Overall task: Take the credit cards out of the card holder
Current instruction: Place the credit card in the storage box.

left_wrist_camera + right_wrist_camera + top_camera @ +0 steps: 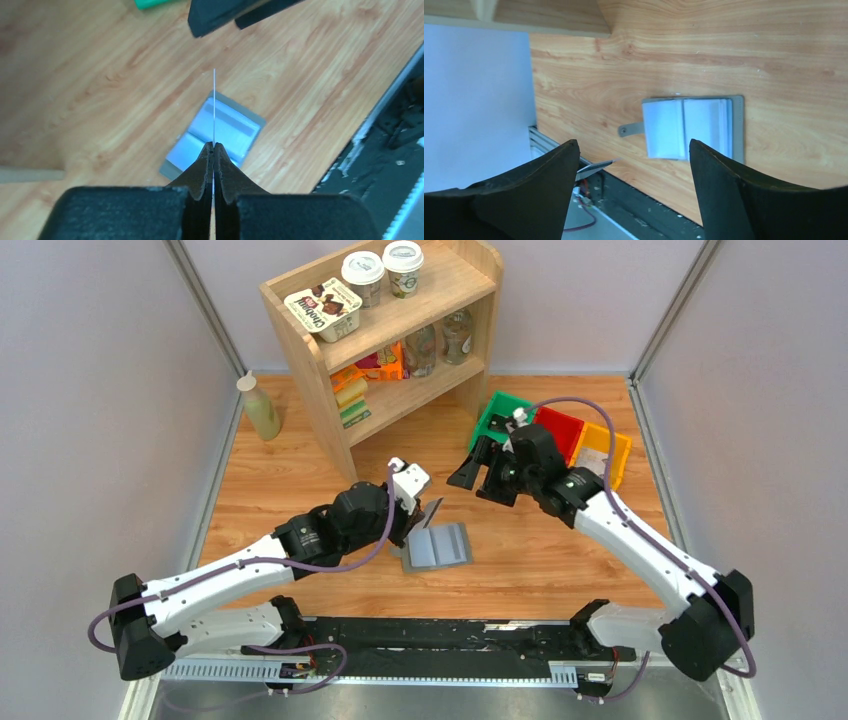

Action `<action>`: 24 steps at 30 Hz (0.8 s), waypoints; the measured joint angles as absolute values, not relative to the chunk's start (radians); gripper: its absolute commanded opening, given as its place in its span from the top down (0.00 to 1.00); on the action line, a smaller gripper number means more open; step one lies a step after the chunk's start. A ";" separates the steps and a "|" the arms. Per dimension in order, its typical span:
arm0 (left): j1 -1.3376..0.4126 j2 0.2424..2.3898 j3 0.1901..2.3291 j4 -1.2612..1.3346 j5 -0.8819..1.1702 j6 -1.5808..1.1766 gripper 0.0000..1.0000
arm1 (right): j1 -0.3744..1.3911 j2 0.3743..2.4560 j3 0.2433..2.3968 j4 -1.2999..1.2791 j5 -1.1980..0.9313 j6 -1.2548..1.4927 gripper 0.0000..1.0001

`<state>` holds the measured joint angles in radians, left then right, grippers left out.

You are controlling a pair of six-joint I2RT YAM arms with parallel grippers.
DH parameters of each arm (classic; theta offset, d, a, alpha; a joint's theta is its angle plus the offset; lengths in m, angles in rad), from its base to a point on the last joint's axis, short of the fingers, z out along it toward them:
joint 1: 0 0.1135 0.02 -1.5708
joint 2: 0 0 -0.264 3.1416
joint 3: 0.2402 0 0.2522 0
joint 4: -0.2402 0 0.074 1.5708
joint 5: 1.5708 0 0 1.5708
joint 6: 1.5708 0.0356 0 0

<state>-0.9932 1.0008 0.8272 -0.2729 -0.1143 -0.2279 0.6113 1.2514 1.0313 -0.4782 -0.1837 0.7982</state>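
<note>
Grip matters: the left tool (213, 148) is clamped on one credit card (214, 106), held edge-on above the open card holder (437, 546) by the desk's near edge. Bring it across and hand it over; the right tool (478, 472) gapes wide, empty.

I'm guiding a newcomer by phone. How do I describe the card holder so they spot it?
From the wooden shelf at the back, come forward across the table. There lies the card holder, open flat like a book, beside the left hand pinching a card. Unlike the bright bins, it is thin and grey with pale blue pockets.
</note>
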 measured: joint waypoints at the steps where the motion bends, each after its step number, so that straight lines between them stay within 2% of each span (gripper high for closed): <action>1: -1.011 1.002 0.831 -0.271 -0.133 -0.189 1.00 | 0.608 1.225 1.031 -0.495 -0.181 0.827 0.14; 6: -1.066 1.018 0.834 -0.263 -0.263 0.001 1.00 | 0.605 1.114 1.031 -0.522 -0.180 0.950 0.13; 10: -1.109 1.060 0.845 -0.232 -0.335 0.146 1.00 | 0.606 1.103 1.031 -0.519 -0.218 1.023 0.13; 15: -1.147 1.132 0.868 -0.168 -0.376 0.284 1.00 | 0.609 1.140 1.017 -0.493 -0.258 1.083 0.19; 20: -1.160 1.185 0.892 -0.125 -0.384 0.387 1.00 | 0.614 1.172 0.982 -0.458 -0.281 1.122 0.35; 23: -1.165 1.199 0.898 -0.104 -0.384 0.428 1.00 | 0.615 1.183 0.964 -0.435 -0.290 1.140 0.49; 24: -1.167 1.202 0.898 -0.099 -0.384 0.442 1.00 | 0.615 1.187 0.960 -0.429 -0.292 1.148 0.59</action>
<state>-1.1667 1.2018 0.8982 -0.0986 -0.3840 0.4416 0.6147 1.1870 0.9600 -0.4286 -0.2920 1.1477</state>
